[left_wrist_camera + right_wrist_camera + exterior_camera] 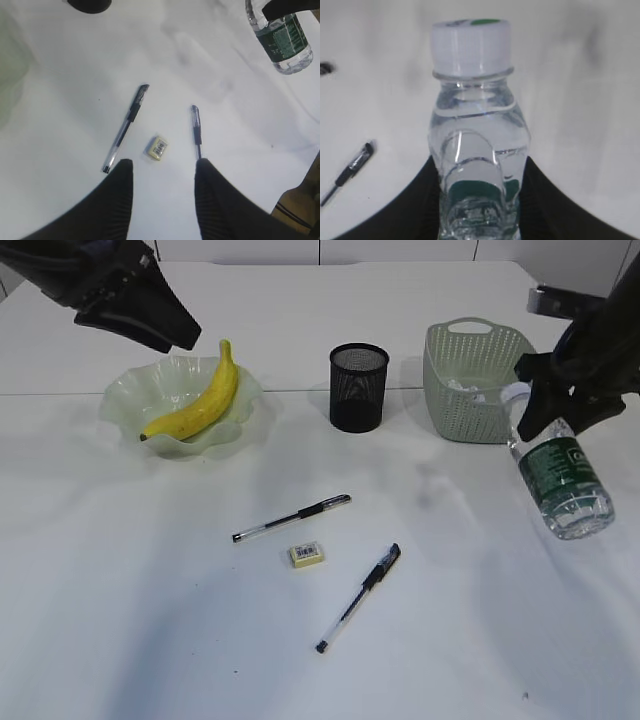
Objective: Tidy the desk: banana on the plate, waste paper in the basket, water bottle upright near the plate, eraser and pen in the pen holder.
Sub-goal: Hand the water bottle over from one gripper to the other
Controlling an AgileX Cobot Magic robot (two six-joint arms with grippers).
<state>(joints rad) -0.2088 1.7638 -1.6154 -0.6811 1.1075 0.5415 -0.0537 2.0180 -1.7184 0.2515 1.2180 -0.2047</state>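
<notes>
Water bottle [566, 480] hangs tilted at three o'clock of the desk [150, 620], clamped in the right gripper [479, 200]; left gripper [162, 172] gapes empty high above the desk's left side.

Light was bright, even and diffuse across the white desk [120, 620], which looked nearly washed out. Shadows were soft and grey: faint smudges lay beside the pen holder [359, 386] and the basket [476, 380]. In the left wrist view the fingers [112, 210] were blurred at their edges. The right wrist view was soft overall; glints showed on the water bottle [477, 150], and the desk behind was out of focus.
</notes>
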